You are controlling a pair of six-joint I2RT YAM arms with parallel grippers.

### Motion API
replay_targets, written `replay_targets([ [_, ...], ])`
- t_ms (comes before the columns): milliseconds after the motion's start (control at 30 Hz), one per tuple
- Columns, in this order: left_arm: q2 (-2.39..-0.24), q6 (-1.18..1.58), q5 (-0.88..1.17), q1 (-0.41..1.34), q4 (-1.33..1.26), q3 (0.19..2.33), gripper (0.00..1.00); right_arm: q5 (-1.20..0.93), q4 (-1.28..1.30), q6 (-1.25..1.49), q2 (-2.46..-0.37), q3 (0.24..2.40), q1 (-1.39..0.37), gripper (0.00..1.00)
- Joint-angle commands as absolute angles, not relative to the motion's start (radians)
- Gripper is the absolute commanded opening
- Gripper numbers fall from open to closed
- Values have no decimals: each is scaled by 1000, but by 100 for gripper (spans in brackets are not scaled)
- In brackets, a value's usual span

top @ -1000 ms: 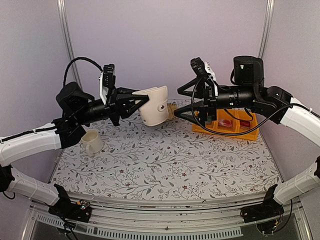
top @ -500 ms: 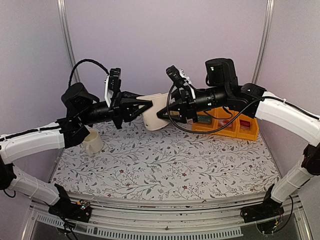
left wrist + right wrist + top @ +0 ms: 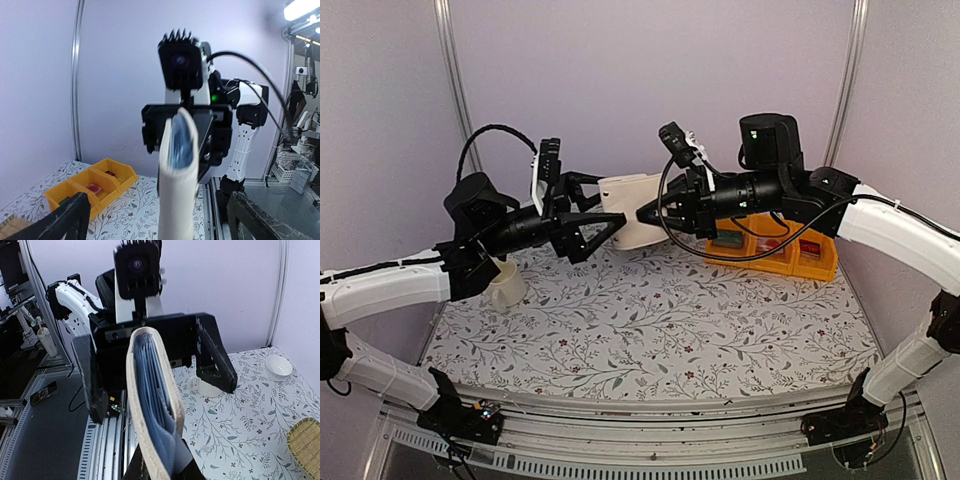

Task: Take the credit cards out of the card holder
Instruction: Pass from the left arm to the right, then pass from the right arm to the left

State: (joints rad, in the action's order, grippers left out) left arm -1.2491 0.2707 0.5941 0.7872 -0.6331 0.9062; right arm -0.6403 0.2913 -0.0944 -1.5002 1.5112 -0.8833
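Note:
The card holder (image 3: 632, 208), cream and folded, hangs in the air over the back of the table between both arms. My right gripper (image 3: 648, 213) is shut on its near end (image 3: 160, 471). In the right wrist view I look into the card holder (image 3: 150, 400) edge-on and see bluish pocket layers. I cannot pick out any separate credit cards in there. My left gripper (image 3: 604, 206) stands open, one finger on either side of the holder without touching it. The left wrist view shows the card holder (image 3: 178, 170) upright between the left gripper's spread fingers (image 3: 65, 220).
Yellow bins (image 3: 790, 255) with small red items stand at the back right. A white cup (image 3: 504, 285) sits on the floral table at the left. The right wrist view shows a small white bowl (image 3: 278, 366) and a woven mat (image 3: 305, 445).
My left gripper has opened and let go of the card holder. My right arm moved left and closed on the holder's other end, so it now hangs from the right gripper alone.

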Motion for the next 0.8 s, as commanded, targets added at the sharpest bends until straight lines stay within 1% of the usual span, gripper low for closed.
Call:
replay_targets([
  [0, -1227, 197, 377, 812, -648, 826, 98, -580, 166, -6, -1442, 1502, -882, 1],
  [33, -1236, 186, 332, 822, -644, 833, 97, -590, 151, 20, -1443, 1498, -882, 1],
  [67, -1250, 180, 336, 825, -631, 849, 94, -596, 143, 36, -1445, 1497, -882, 1],
  [133, -1277, 182, 387, 827, -608, 885, 88, -599, 140, 44, -1449, 1497, -882, 1],
  [267, -1296, 225, 503, 827, -651, 903, 70, -629, 140, 39, -1447, 1493, -882, 1],
  [367, -1292, 264, 593, 827, -737, 876, 63, -620, 159, 25, -1444, 1494, -882, 2],
  [433, -1290, 285, 601, 828, -779, 860, 51, -633, 170, 13, -1447, 1500, -882, 1],
  [467, -1291, 289, 592, 828, -781, 860, 42, -642, 177, 11, -1449, 1506, -882, 1],
  [533, -1289, 286, 569, 828, -761, 872, 19, -653, 196, 4, -1457, 1521, -883, 2],
  [567, -1291, 284, 558, 828, -748, 878, 0, -657, 211, -18, -1462, 1530, -882, 1],
  [633, -1292, 279, 535, 828, -718, 895, 0, -638, 237, -32, -1469, 1548, -882, 3],
  [667, -1289, 284, 506, 827, -703, 899, 0, -592, 247, -33, -1471, 1556, -882, 22],
  [700, -1283, 292, 462, 828, -692, 897, 0, -520, 255, -34, -1466, 1561, -883, 52],
  [733, -1274, 307, 392, 828, -686, 891, 0, -403, 263, -28, -1455, 1563, -883, 79],
  [767, -1262, 314, 306, 834, -672, 884, 0, -271, 265, -21, -1440, 1557, -882, 89],
])
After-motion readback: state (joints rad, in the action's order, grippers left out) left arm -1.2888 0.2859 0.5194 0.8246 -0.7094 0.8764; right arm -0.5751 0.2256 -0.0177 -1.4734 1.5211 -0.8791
